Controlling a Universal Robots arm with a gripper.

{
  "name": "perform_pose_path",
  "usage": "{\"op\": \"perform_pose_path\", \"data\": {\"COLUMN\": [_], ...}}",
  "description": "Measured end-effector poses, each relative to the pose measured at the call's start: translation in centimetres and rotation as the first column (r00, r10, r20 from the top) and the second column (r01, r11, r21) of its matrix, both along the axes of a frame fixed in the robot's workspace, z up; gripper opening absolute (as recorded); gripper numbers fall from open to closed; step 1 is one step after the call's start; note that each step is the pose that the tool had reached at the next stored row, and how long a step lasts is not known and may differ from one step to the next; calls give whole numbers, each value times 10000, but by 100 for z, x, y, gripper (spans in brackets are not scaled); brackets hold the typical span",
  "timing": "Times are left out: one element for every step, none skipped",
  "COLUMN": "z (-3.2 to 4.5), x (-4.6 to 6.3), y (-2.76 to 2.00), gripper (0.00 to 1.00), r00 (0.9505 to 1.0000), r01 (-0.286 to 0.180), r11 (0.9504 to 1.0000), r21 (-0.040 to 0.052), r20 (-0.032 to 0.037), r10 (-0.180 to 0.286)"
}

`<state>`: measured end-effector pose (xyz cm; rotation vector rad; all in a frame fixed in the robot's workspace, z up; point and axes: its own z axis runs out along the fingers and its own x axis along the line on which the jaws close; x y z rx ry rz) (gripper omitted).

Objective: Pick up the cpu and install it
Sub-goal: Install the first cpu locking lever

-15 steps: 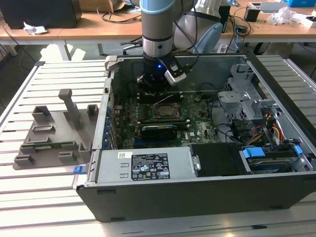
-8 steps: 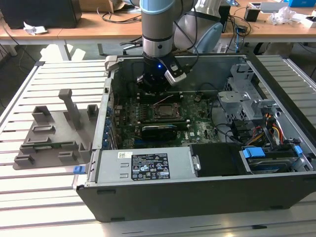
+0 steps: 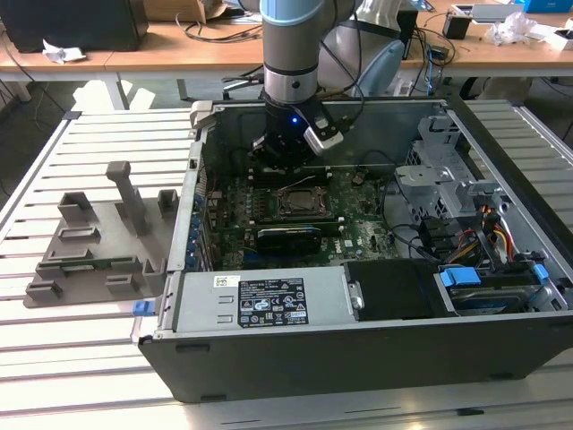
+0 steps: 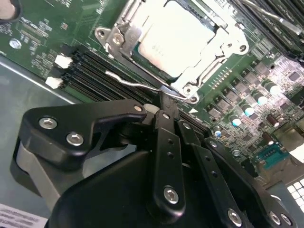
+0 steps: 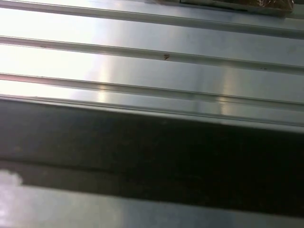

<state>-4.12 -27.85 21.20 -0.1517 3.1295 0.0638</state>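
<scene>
One open computer case lying on the slatted bench, holding a green motherboard, a power supply along the near wall and drive bays with cables at the exterior view's right; seated in the metal-framed socket, the cpu, silver top up, frame around it, thin lever wire beside it; just beside the socket, over the memory slots, the gripper, fingers drawn narrow together with nothing between them; outside the case, at the exterior view's left, a grey plastic tray with upright posts.
</scene>
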Motion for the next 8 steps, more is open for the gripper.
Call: {"op": "perform_pose_path", "data": {"z": [-1, -2, -3, -4, -5, -5, -6, -7], "x": [37, 75, 109, 137, 159, 180, 199, 219], "y": [0, 0, 0, 0, 0, 0, 0, 0], "gripper": [11, 11, 11, 11, 11, 11, 11, 11], "r00": [10000, 10000, 10000, 10000, 10000, 10000, 10000, 10000], "r01": [-1, -3, -3, -5, -6, -5, -6, -8], "r11": [10000, 10000, 10000, 10000, 10000, 10000, 10000, 10000], "r21": [0, -1, -3, -5, -6, -6, -8, -9], "r20": [-10, -23, -35, -43, -51, -59, -66, -73], "r10": [1, 3, 3, 5, 6, 5, 6, 8]}}
